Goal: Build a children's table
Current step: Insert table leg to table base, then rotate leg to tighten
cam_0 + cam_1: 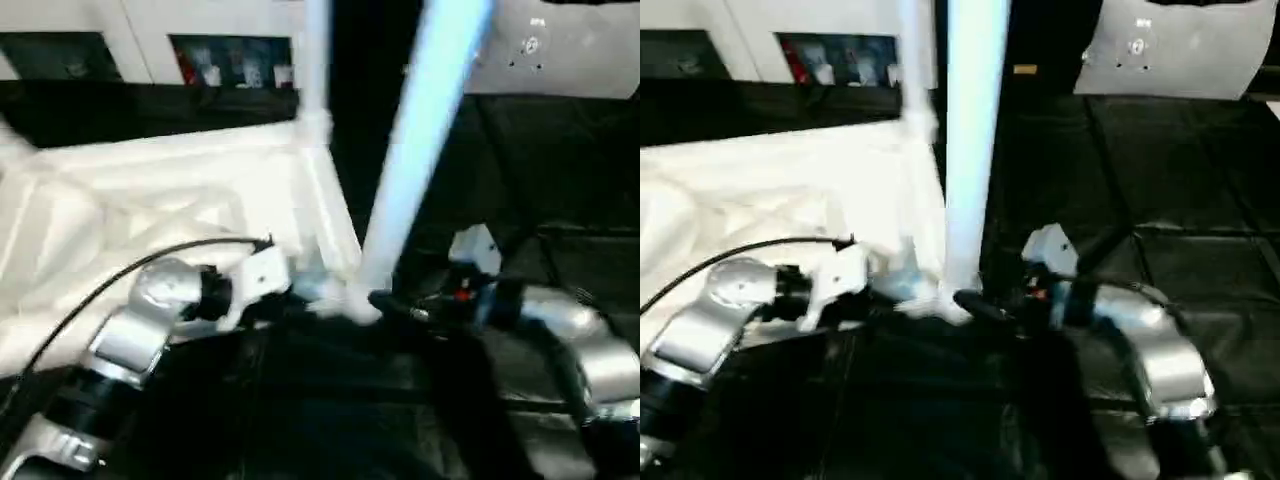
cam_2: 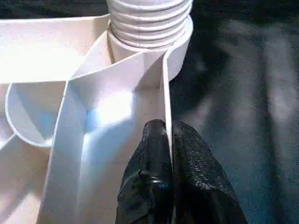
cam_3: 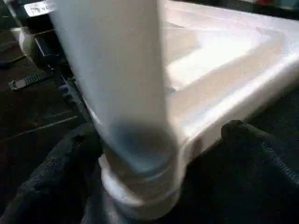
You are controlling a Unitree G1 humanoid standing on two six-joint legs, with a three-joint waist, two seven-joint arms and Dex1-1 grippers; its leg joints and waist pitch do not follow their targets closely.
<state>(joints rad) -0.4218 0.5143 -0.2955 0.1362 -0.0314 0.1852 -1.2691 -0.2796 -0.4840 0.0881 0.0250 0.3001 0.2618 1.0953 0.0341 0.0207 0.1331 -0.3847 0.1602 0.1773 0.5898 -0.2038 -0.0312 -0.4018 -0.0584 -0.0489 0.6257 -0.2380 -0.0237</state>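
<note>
Here the white table top [image 1: 150, 200] lies upside down on a dark floor covering [image 1: 1180, 200], with its ribbed underside facing up. One leg [image 1: 425, 150] stands in the corner socket nearest to the robot, leaning a little in the left eye view, and a second leg [image 1: 316, 60] rises from the far corner on the same side. In the left wrist view the threaded end of the near leg [image 2: 149, 21] sits in the round socket [image 2: 180, 46]. The left gripper [image 2: 168, 163] is closed on the thin side wall of the top just beside that socket, one black finger on the inner face and the other on the outer face. The right gripper [image 3: 159, 158] is at the base of the near leg; one finger [image 3: 70, 158] is on one side of it and the other finger is on the other side, but I cannot tell if they really press the leg or only stand beside it. Behind the top there is a white cabinet [image 1: 150, 50] with glass doors, and a white pad [image 1: 1180, 50] lies far to the right.
</note>
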